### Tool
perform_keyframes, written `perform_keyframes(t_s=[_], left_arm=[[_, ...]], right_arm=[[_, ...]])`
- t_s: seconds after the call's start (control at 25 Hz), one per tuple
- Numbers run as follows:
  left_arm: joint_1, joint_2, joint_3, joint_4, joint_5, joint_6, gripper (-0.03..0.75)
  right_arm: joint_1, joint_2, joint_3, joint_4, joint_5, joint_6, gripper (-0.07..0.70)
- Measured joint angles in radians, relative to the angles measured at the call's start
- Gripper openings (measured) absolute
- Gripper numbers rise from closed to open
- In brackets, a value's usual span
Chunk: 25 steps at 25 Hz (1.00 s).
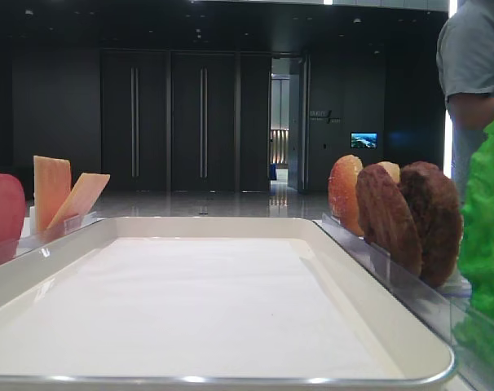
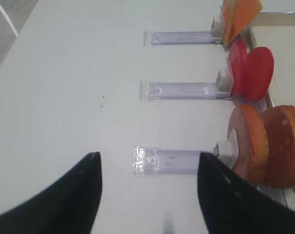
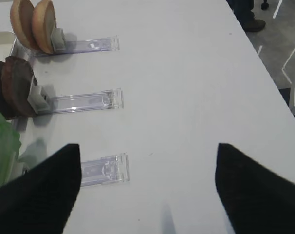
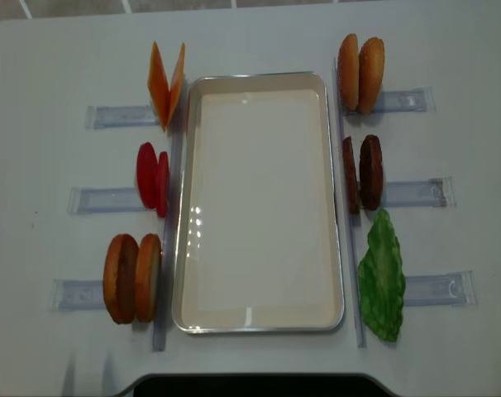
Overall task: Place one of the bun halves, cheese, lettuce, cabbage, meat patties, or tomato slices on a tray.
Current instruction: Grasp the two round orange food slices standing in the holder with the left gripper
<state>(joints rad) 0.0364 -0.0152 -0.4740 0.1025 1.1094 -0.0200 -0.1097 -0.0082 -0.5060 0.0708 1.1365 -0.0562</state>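
Observation:
The cream tray (image 4: 184,207) lies in the table's middle with nothing on its liner. On its left stand cheese (image 4: 166,85), tomato slices (image 4: 152,179) and bun halves (image 4: 133,278). Down its right side are more bun halves (image 4: 360,73), meat patties (image 4: 363,173) and lettuce (image 4: 382,277). Cabbage is out of view. My left gripper (image 2: 148,161) hovers open over the table left of the bun halves (image 2: 267,146), holding nothing. My right gripper (image 3: 148,148) is open too, empty, right of the lettuce (image 3: 1,146) and patties (image 3: 16,85).
Clear plastic holder strips (image 4: 110,117) run outward from each food stack on both sides of the tray. A person (image 1: 475,73) stands beyond the table's far right corner. The table's right edge (image 3: 274,83) shows in the right wrist view.

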Motion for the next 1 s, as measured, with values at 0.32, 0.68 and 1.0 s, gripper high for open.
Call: perform_keyframes(t_s=[0.32, 0.68, 1.0], left_arm=[[0.0, 0.0, 0.0, 0.0, 0.0, 0.004, 0.471], [0.0, 0.279, -0.106, -0.013, 0.063, 0.004, 0.471], [0.0, 0.653, -0.292, -0.092, 0.122, -0.004, 0.471]], right_arm=[[0.0, 0.0, 0.0, 0.0, 0.0, 0.0, 0.538], [0.0, 0.0, 0.0, 0.0, 0.0, 0.0, 0.538], [0.0, 0.0, 0.0, 0.0, 0.0, 0.0, 0.538]])
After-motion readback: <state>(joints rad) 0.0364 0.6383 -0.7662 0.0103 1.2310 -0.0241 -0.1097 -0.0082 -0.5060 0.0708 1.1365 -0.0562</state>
